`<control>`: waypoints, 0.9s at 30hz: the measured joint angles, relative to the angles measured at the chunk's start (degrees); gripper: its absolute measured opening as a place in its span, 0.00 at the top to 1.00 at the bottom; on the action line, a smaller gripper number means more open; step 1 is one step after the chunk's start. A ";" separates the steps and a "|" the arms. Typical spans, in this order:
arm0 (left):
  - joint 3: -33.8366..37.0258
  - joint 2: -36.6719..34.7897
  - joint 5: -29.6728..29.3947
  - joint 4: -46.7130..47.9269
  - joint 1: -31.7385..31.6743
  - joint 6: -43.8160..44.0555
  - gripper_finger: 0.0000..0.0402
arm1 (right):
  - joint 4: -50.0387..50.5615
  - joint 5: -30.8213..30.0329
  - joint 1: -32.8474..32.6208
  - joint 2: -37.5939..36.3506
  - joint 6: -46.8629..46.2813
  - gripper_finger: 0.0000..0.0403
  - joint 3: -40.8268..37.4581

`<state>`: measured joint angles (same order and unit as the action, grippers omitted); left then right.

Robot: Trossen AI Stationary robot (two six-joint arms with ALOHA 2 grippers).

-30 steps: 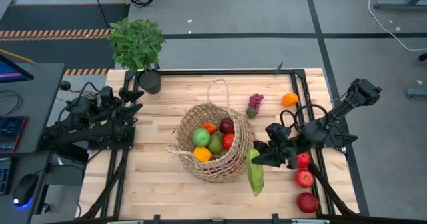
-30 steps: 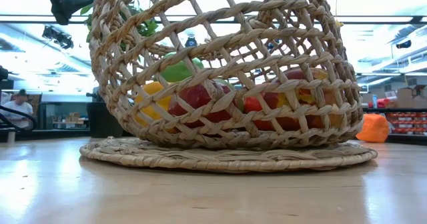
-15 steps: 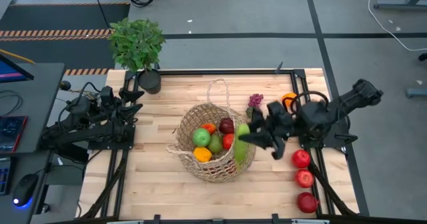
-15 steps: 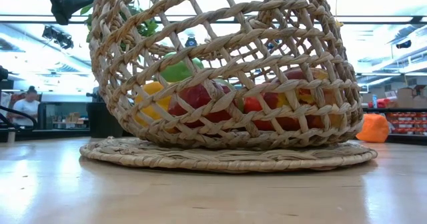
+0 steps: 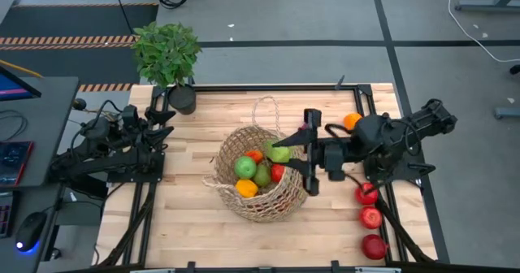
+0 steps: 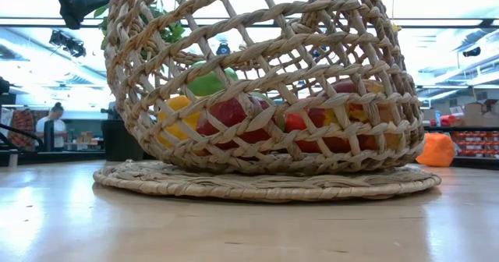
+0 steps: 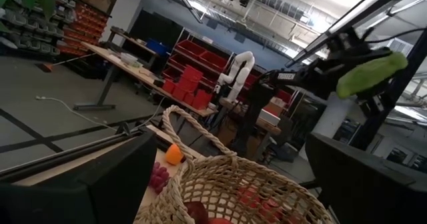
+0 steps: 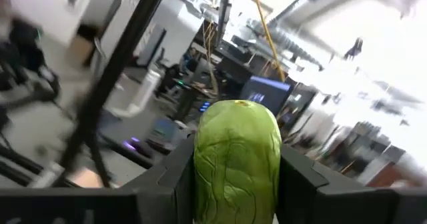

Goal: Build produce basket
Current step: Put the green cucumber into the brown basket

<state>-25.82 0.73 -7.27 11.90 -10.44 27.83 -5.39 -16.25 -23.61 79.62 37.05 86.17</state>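
Note:
The tan wicker basket (image 5: pixel 258 179) stands mid-table on its flat woven base (image 6: pixel 265 180). It holds a green apple (image 5: pixel 245 167), an orange (image 5: pixel 247 188), a pear and red fruit. My right gripper (image 5: pixel 294 153) is over the basket's right rim, shut on a green cucumber (image 5: pixel 280 153). The cucumber also shows in the right wrist view (image 8: pixel 237 151) and the left wrist view (image 7: pixel 370 74). My left gripper (image 5: pixel 162 125) waits open and empty at the table's left edge. My right gripper pinches the cucumber between its two fingers (image 8: pixel 175 181), one on each long side (image 8: pixel 203 174). The fingers lie level, coming from the table's right side. The cucumber's rounded end sticks out past the fingertips toward the basket, lifted clear above the rim.
Three red apples (image 5: pixel 371 217) lie in a row by the table's right edge. An orange (image 5: pixel 352 120) and purple grapes (image 5: pixel 309 125) lie at the far right. A potted plant (image 5: pixel 169 58) stands at the far left corner. The basket's loop handle (image 5: pixel 264 110) rises on its far side.
My right gripper already held the cucumber in the air just right of the basket. It has carried it up and toward the far-left, over the basket's right rim. The gripper has turned, so the cucumber now points toward the basket instead of pointing near-to-far.

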 joint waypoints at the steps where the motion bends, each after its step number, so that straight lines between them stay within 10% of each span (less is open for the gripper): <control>1: 0.00 0.00 -0.01 -0.05 0.02 0.00 0.03 | -0.03 -0.04 -0.21 0.68 3.13 0.61 0.78; 16: 0.00 0.00 0.00 -0.04 0.02 -0.01 0.03 | -1.75 -22.53 -6.59 10.15 50.97 0.61 5.62; 27: 0.00 0.00 -0.01 -0.03 0.02 0.00 0.03 | -7.54 -24.61 -6.21 11.24 54.47 0.61 5.62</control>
<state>-25.82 0.73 -7.28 11.87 -10.42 27.83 -12.93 -40.86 -29.82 90.86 91.53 91.79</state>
